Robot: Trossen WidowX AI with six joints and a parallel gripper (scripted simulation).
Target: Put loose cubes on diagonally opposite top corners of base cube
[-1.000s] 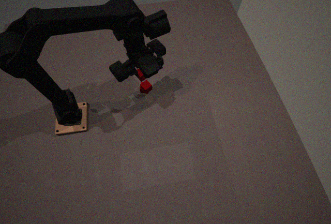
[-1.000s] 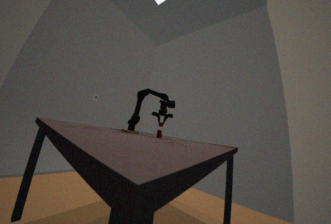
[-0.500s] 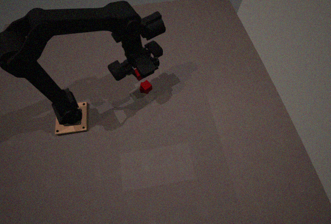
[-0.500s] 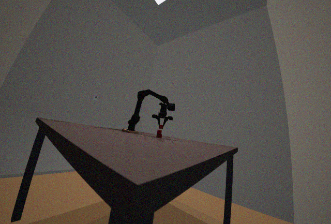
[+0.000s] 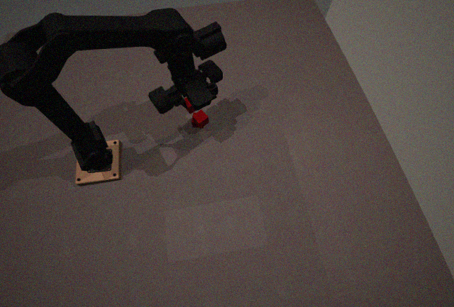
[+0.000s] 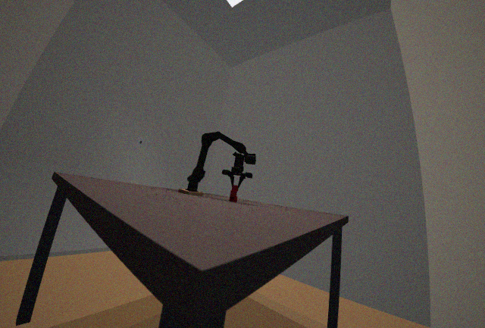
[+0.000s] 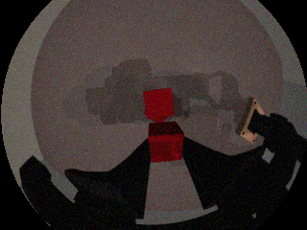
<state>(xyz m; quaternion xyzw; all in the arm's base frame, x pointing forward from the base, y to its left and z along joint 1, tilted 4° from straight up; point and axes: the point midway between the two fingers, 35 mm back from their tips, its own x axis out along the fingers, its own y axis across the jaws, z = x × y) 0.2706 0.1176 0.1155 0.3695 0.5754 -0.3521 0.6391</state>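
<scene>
My gripper [image 5: 187, 103] [image 6: 235, 185] [image 7: 164, 141] is shut on a red loose cube [image 5: 189, 105] [image 6: 234, 188] [image 7: 165, 149], held level or nearly so above the table. The other red loose cube [image 5: 199, 117] [image 7: 158, 102] appears just beyond the held one in the wrist view, and seems to rest on top of the base cube. Only a little of the red base cube [image 6: 233, 199] shows beneath it. In the exterior view the red cubes overlap in one short column, so the gap between the held cube and the stack cannot be told.
The table [image 5: 227, 274] [image 6: 203, 238] carries the arm's wooden mounting plate [image 5: 116, 160] [image 7: 246, 120] to the left of the cubes in the top view. The arm's shadow falls around the cubes. A pale wall [image 5: 403, 58] stands past the table's right edge.
</scene>
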